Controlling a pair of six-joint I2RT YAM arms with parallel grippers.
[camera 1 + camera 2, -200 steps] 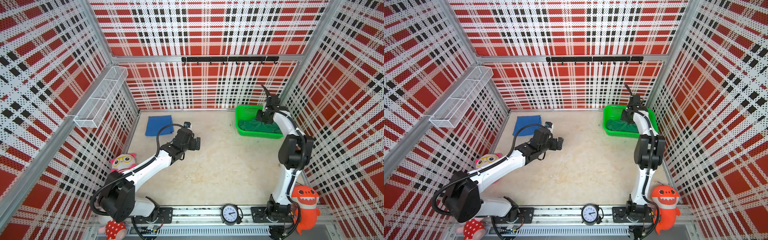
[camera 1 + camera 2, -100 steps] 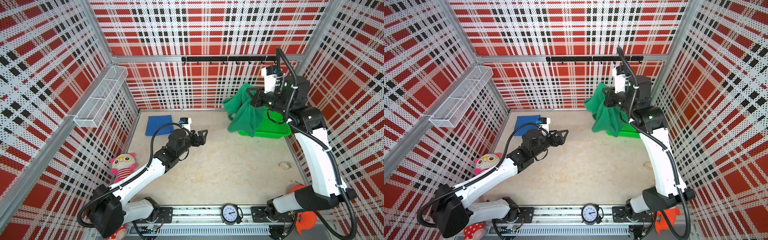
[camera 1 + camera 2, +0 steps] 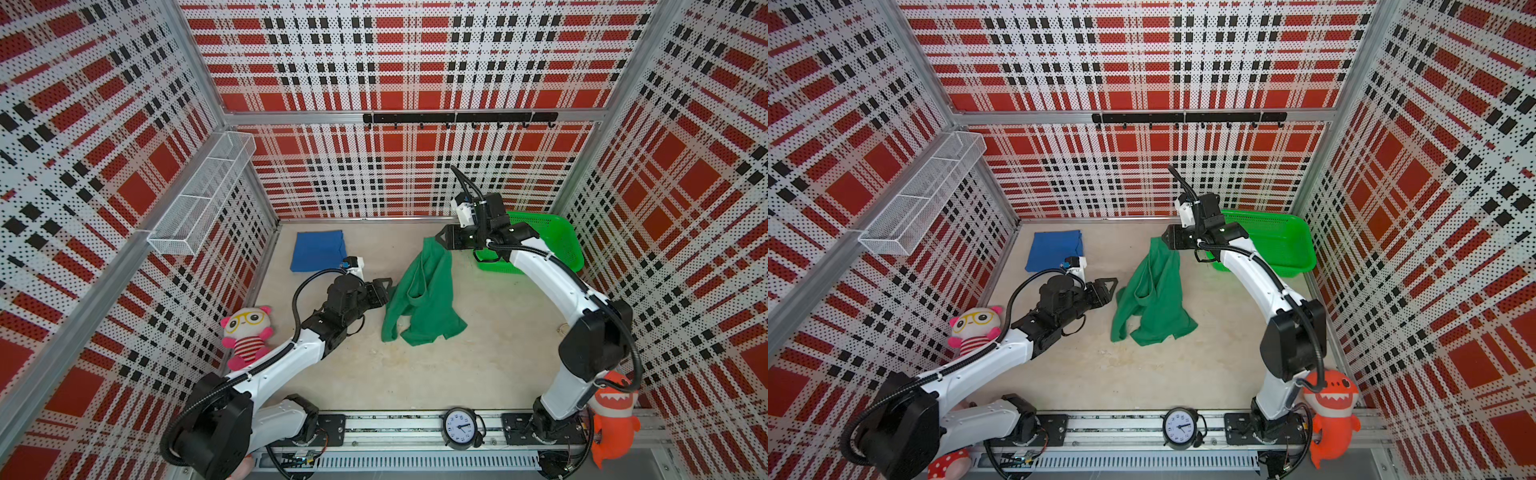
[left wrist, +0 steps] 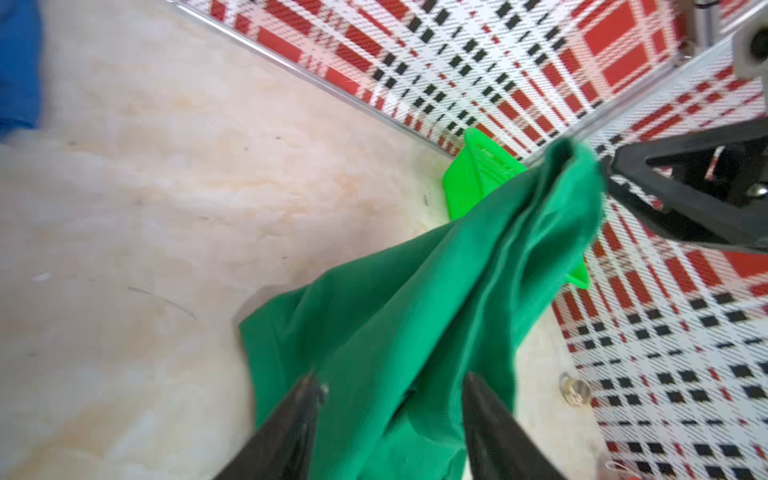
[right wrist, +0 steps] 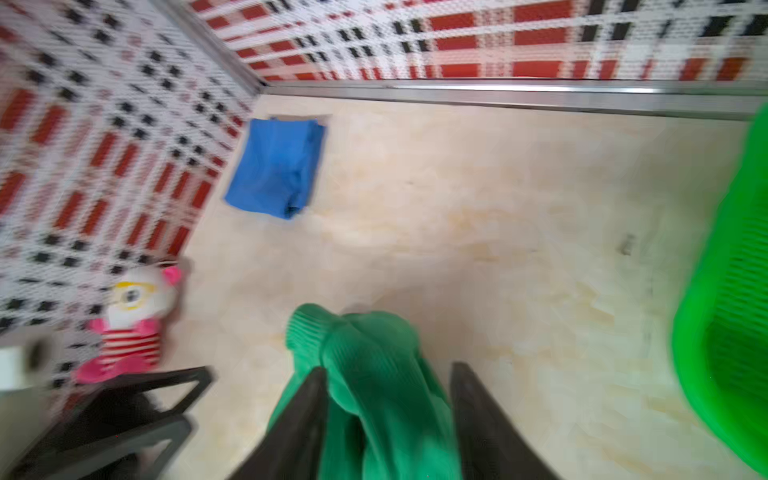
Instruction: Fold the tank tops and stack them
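Red, black and white plaid walls [image 3: 395,62] box in a pale, marbled worktop [image 3: 415,374], seen from above. At centre frame the dark green tank top [image 3: 424,299] lies unfolded and rumpled. Its lower part is spread on the worktop and its upper end is drawn up in a narrow bunch to the right end effector [image 3: 438,241], just right of centre in both top views. That arm's blurred wrist view shows the jaws standing apart, loose around the bunched green cloth, with a sliver of worktop showing beside one finger [image 5: 469,399]. The left end effector [image 3: 386,286], left of centre, sits at the garment's left edge. Its wrist view shows jaws partway apart with green cloth lying between and beyond them, no pinch visible. The royal blue tank top [image 3: 318,251] lies folded into a flat rectangle at the upper left of the worktop, well apart from the green one. A bright green mesh basket [image 3: 559,239] sits at the upper right. A pink-and-white plush toy [image 3: 245,332] leans at the worktop's lower left edge.
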